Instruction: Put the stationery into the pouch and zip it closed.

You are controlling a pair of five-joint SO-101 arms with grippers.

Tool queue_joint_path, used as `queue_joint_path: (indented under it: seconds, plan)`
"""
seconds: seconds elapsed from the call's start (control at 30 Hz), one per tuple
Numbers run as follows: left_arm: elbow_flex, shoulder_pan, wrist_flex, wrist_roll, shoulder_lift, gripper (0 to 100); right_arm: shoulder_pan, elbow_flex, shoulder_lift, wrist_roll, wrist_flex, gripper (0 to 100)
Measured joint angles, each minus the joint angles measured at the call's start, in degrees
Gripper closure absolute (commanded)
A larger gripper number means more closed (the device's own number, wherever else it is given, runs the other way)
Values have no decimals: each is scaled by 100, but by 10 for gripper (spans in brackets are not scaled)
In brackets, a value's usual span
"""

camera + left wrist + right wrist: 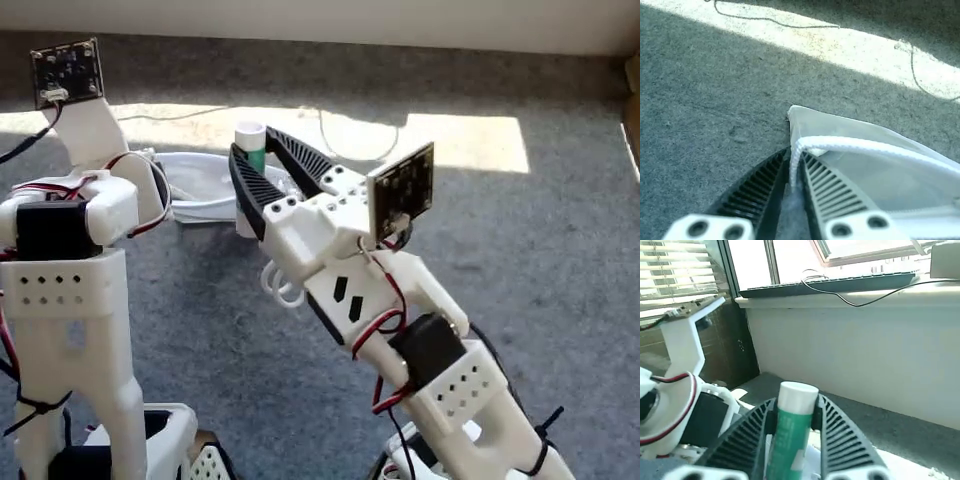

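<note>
By pouch (875,170) edge, glue stick (791,432) upright in R gripper (795,402)

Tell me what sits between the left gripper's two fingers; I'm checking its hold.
The pouch's white ribbed edge, pinched between the fingers of the left gripper, as the left wrist view shows.

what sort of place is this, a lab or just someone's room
Probably an ordinary office or home room rather than a lab: grey carpet as the work surface, a keyboard lying on a windowsill, and slatted blinds beside it.
</note>
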Motion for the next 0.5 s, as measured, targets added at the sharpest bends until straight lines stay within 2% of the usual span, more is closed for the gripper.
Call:
queue_joint_path:
  seconds: [0.23, 0.5]
  plan:
    - [0, 0, 0, 0, 0, 989, -18, 993, 0, 0, -2374, 991]
    - [-9, 0, 0, 0, 0, 989, -105, 1442, 35, 0, -3701, 991]
